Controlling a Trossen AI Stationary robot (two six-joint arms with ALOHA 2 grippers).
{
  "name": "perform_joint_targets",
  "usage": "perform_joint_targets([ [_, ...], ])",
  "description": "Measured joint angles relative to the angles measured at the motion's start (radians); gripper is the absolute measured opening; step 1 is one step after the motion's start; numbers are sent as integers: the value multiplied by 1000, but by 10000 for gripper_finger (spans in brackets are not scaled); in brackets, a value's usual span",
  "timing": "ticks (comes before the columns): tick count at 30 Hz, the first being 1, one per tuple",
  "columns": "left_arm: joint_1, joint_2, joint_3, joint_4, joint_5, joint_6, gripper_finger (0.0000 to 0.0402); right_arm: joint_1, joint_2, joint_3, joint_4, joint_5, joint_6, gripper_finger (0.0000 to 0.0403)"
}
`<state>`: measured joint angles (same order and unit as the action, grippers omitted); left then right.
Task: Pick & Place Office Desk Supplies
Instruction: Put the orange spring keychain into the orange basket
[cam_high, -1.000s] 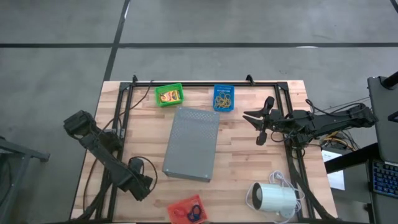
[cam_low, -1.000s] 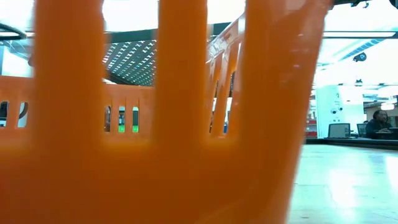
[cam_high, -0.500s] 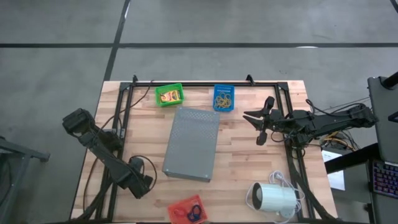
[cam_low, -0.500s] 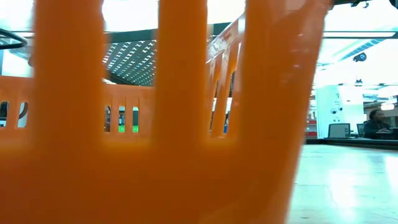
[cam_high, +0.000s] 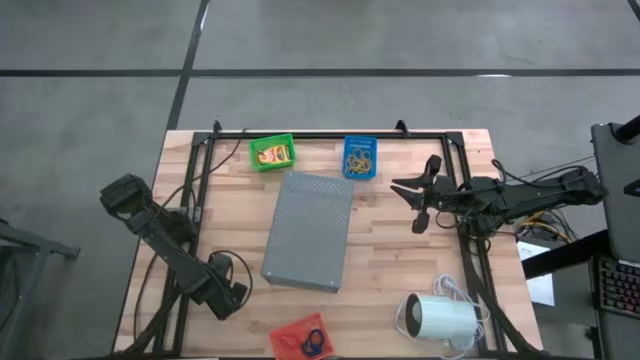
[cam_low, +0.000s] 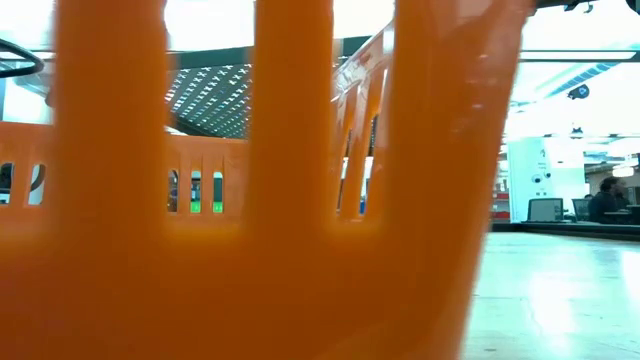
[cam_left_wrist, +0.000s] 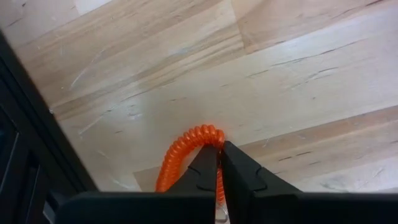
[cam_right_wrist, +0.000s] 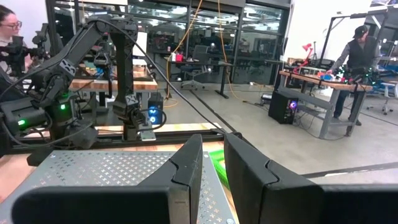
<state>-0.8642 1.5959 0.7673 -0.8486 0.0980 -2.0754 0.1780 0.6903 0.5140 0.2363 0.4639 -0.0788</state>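
The left gripper had its dark fingers pinched together on an orange coiled ring, a ribbed spiral loop lying on the pale wooden table; only the left wrist view showed this grip. From above, the left gripper sat near the table's front left, well apart from the orange basket. The right gripper hovered beside the grey perforated slab, fingers slightly parted and empty.
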Motion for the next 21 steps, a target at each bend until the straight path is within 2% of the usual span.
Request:
perform_joint_targets([
  [13,0,0,19,-9,-31,-1,6,0,0,0,0,0,0,63],
  [21,2,-21,38,-5,-127,4,6,0,0,0,0,0,0,63],
])
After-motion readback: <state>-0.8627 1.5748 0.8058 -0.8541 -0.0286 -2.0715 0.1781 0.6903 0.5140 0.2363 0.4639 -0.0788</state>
